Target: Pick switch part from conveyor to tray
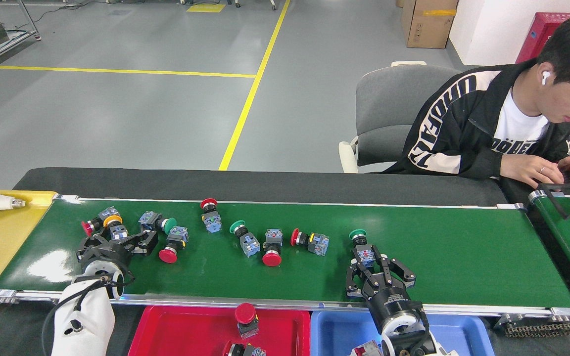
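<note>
Switches on conveyor (463, 257), both arms reaching.
Left gripper (117, 243): closing around the yellow switch (113, 222), nothing held. Right gripper (376, 264): astride the green switch (362, 247), closing. Red tray (166, 331) and blue tray (463, 336) wait below.

Switch parts lie in a loose row along the conveyor (463, 257). The left gripper (117, 241), jaws closing, straddles the yellow-capped switch (115, 226). The right gripper (379, 267), jaws closing, reaches the green-capped switch (361, 244). A red tray (186, 331) and blue tray (463, 336) sit below.
</note>
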